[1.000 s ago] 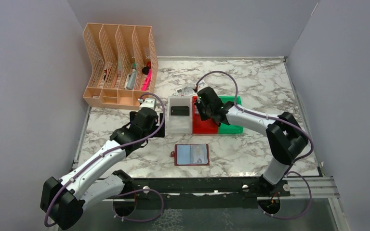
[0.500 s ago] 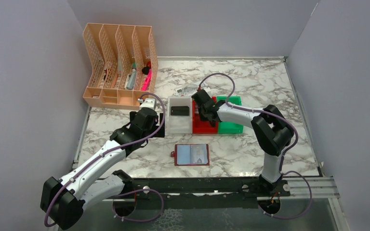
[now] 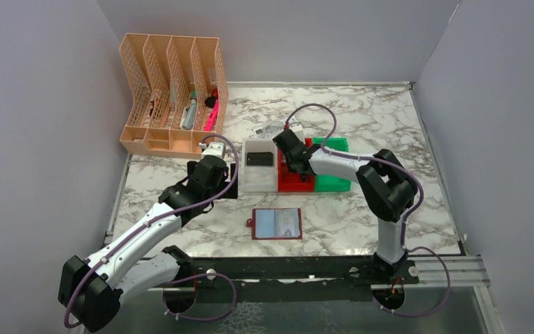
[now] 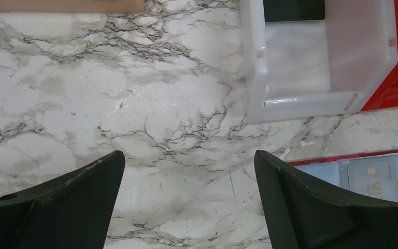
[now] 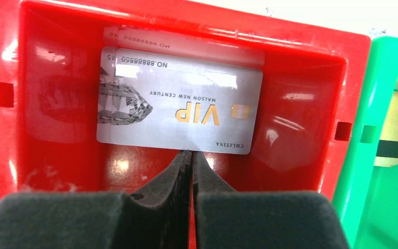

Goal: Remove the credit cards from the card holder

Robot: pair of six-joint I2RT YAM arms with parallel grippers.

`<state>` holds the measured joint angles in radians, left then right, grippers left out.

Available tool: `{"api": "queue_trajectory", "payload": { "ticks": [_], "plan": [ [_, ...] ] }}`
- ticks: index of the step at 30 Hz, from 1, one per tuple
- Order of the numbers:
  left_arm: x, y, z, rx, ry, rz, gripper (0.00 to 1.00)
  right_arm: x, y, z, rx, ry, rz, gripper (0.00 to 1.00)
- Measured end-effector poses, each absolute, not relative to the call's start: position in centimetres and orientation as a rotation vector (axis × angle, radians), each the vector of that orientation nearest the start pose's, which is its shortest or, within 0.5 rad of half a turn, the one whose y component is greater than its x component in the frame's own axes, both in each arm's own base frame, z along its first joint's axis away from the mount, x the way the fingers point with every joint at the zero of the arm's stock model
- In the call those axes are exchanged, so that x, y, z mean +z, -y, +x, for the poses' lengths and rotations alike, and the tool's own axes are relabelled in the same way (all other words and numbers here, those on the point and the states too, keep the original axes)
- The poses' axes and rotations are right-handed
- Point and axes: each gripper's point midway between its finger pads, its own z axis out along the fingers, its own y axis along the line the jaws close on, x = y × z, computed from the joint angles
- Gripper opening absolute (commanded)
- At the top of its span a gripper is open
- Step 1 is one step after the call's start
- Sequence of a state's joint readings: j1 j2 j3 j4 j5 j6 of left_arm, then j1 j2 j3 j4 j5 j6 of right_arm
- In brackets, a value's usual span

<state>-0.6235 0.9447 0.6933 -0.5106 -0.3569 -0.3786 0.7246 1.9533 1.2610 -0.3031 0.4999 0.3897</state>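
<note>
Holding my right pincer [image 5: 190, 154] closed on the near edge of the silver VIP card [image 5: 179, 109] inside the red bin [image 5: 0, 135], I should open gently so it drops flat onto the card beneath [image 5: 186, 44]; the card holder [image 3: 277, 223] lies open on the table [image 3: 348, 216], well apart.

Right gripper [image 5: 190, 158] slightly farther left
</note>
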Motion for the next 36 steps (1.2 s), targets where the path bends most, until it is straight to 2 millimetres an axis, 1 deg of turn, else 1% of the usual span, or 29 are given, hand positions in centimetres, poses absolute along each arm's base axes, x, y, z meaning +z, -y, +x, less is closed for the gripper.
{"api": "queue_trajectory", "payload": {
  "ticks": [3, 6, 8, 10, 13, 15, 16, 17, 19, 24, 27, 29, 32, 34, 36],
  "plan": [
    [12.8, 11.8, 24.4, -0.108, -2.274, 0.104, 0.99, 3.2, -24.5, 37.4, -0.097, -2.395, -0.24, 0.15],
    [12.8, 11.8, 24.4, -0.109, -2.275, 0.106, 0.99, 4.3, -24.8, 36.5, -0.023, -2.392, -0.262, 0.24],
    [12.8, 11.9, 24.4, -0.113, -2.276, 0.108, 0.99, 6.1, -24.9, 35.6, 0.049, -2.373, -0.272, 0.3],
    [12.8, 12.0, 24.3, -0.122, -2.278, 0.111, 0.99, 8.5, -25.2, 34.9, 0.143, -2.332, -0.269, 0.36],
    [12.9, 12.5, 24.1, -0.162, -2.28, 0.13, 0.99, 12.4, -25.5, 33.3, 0.303, -2.246, -0.256, 0.42],
    [13.2, 13.0, 23.9, -0.203, -2.276, 0.147, 0.99, 14.1, -25.4, 31.8, 0.405, -2.198, -0.242, 0.49],
    [13.4, 13.4, 23.8, -0.232, -2.27, 0.161, 0.99, 14.3, -25.3, 30.9, 0.451, -2.188, -0.235, 0.53],
    [13.7, 13.8, 23.7, -0.262, -2.263, 0.175, 0.99, 14.3, -25.3, 30.0, 0.496, -2.179, -0.239, 0.56],
    [14.2, 14.8, 23.5, -0.33, -2.251, 0.208, 0.98, 13.5, -25.2, 28.0, 0.583, -2.192, -0.253, 0.55],
    [15.2, 18.3, 22.6, -0.566, -2.221, 0.282, 0.89, 10.2, -25.8, 22.8, 0.821, -2.29, -0.287, 0.53],
    [15.2, 20.6, 21.8, -0.735, -2.215, 0.308, 0.86, 8.8, -26.1, 20.3, 0.952, -2.334, -0.271, 0.5],
    [15.0, 22.0, 21.2, -0.841, -2.228, 0.32, 0.84, 7.9, -26.0, 18.9, 1.011, -2.365, -0.249, 0.47],
    [14.6, 23.7, 20.5, -0.934, -2.252, 0.343, 0.79, 6.7, -25.7, 17.5, 1.06, -2.412, -0.215, 0.42],
    [14.3, 24.6, 20.0, -0.975, -2.268, 0.369, 0.76, 6.4, -25.7, 17.0, 1.077, -2.43, -0.199, 0.39],
    [13.8, 25.5, 19.2, -1.01, -2.292, 0.393, 0.73, 6.5, -26.0, 16.9, 1.101, -2.431, -0.186, 0.36]
  ]
}}
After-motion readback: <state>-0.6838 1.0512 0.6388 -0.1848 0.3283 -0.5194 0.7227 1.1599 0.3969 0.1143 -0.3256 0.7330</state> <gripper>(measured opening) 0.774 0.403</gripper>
